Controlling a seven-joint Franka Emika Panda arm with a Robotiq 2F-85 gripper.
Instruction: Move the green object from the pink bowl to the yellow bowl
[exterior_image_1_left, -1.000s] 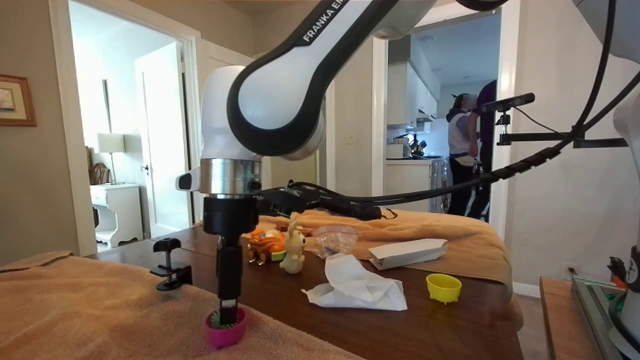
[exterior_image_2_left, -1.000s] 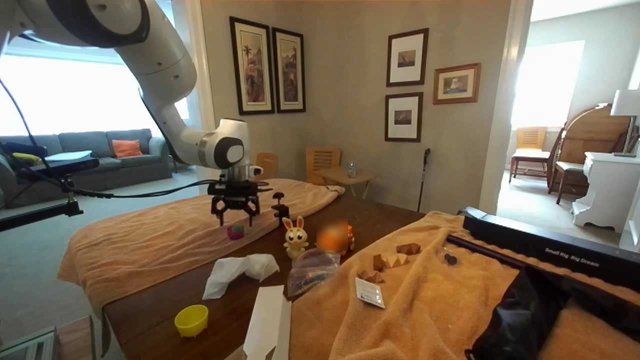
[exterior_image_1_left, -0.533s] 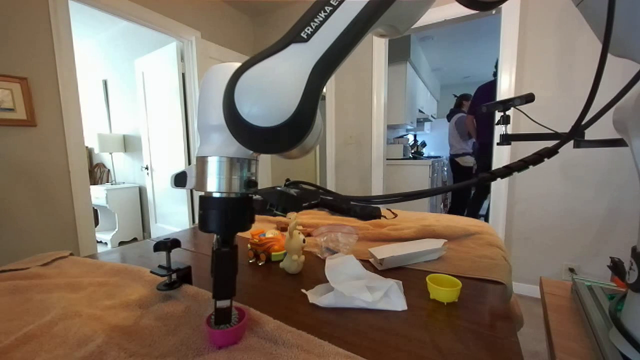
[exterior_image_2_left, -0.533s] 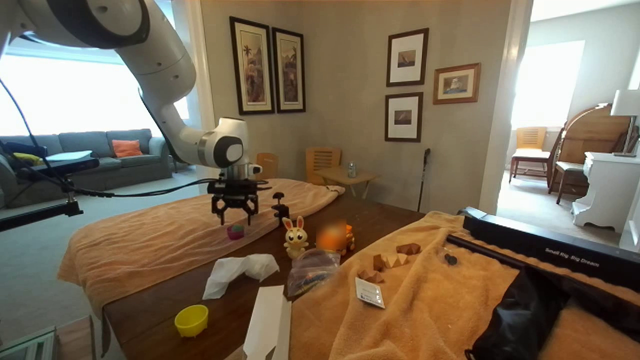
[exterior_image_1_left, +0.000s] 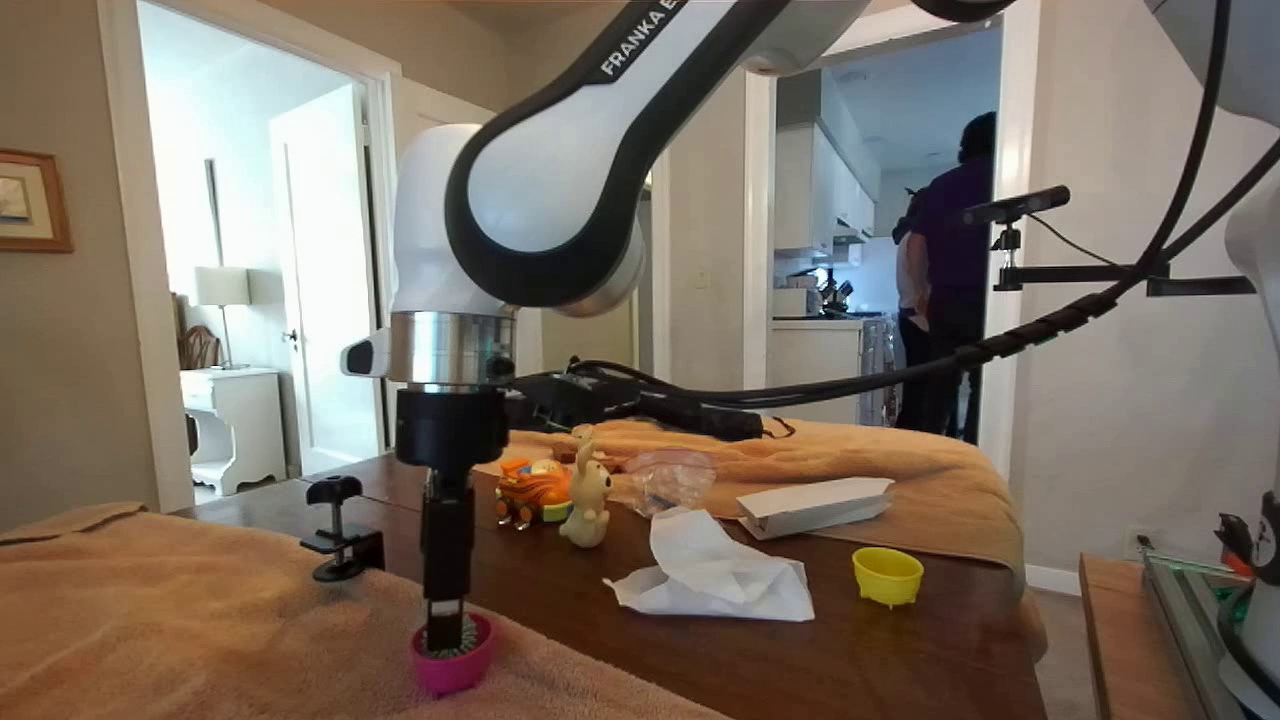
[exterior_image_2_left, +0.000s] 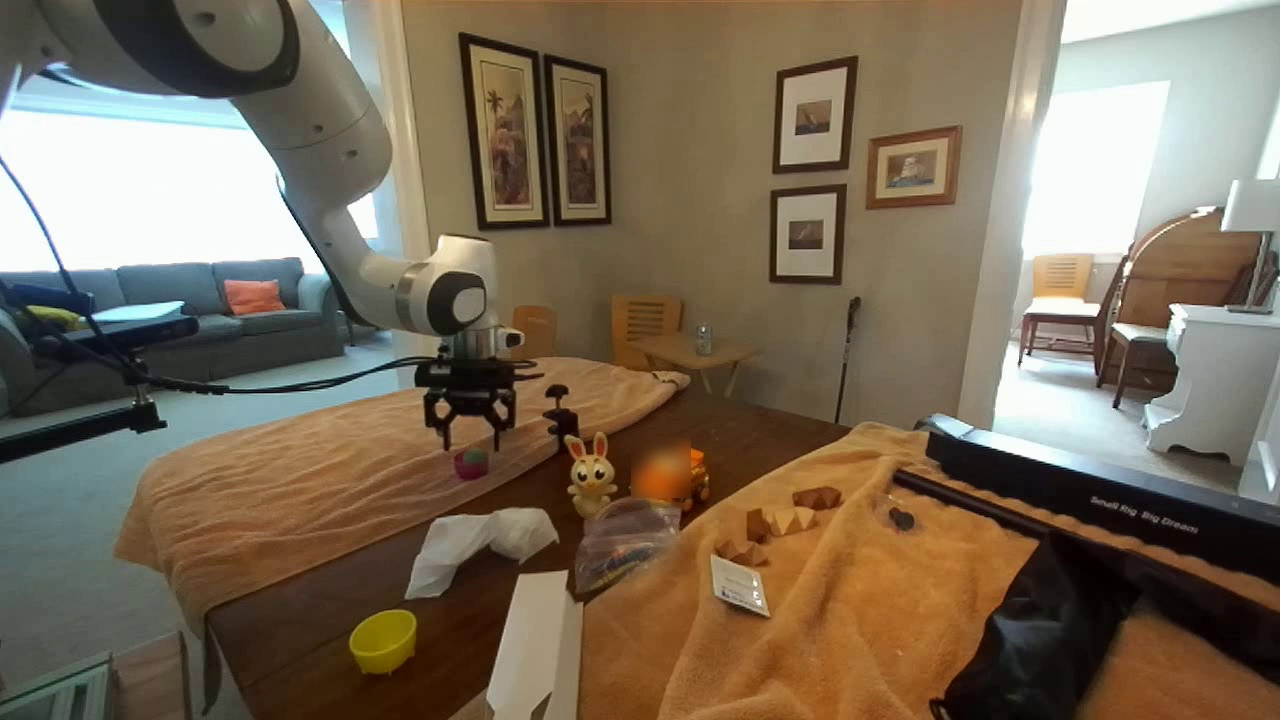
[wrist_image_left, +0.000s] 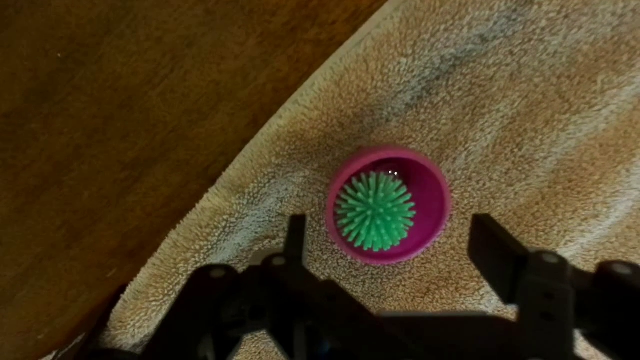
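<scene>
The green object is a spiky ball (wrist_image_left: 375, 212) lying in the left part of the pink bowl (wrist_image_left: 429, 207) in the wrist view. The pink bowl stands on the orange towel and shows in both exterior views (exterior_image_1_left: 455, 676) (exterior_image_2_left: 471, 471). My gripper (wrist_image_left: 389, 225) is open and empty, pointing down over the bowl. Its fingers lie on either side of the bowl in the wrist view, apart from the ball. It shows in both exterior views (exterior_image_1_left: 444, 645) (exterior_image_2_left: 471, 446). The yellow bowl (exterior_image_1_left: 888, 577) stands on the brown table, also seen in an exterior view (exterior_image_2_left: 383, 643).
A crumpled white paper (exterior_image_1_left: 715, 575), a white box (exterior_image_1_left: 815, 507), a rabbit toy (exterior_image_1_left: 586, 500), an orange toy car (exterior_image_1_left: 530, 490) and a plastic bag (exterior_image_2_left: 625, 545) lie on the table. A black clamp (exterior_image_1_left: 340, 530) stands at the towel's edge. A cable hangs from the arm.
My gripper has moved slightly left in an exterior view, and its fingers look slightly closer together. The ball and both bowls have not moved.
</scene>
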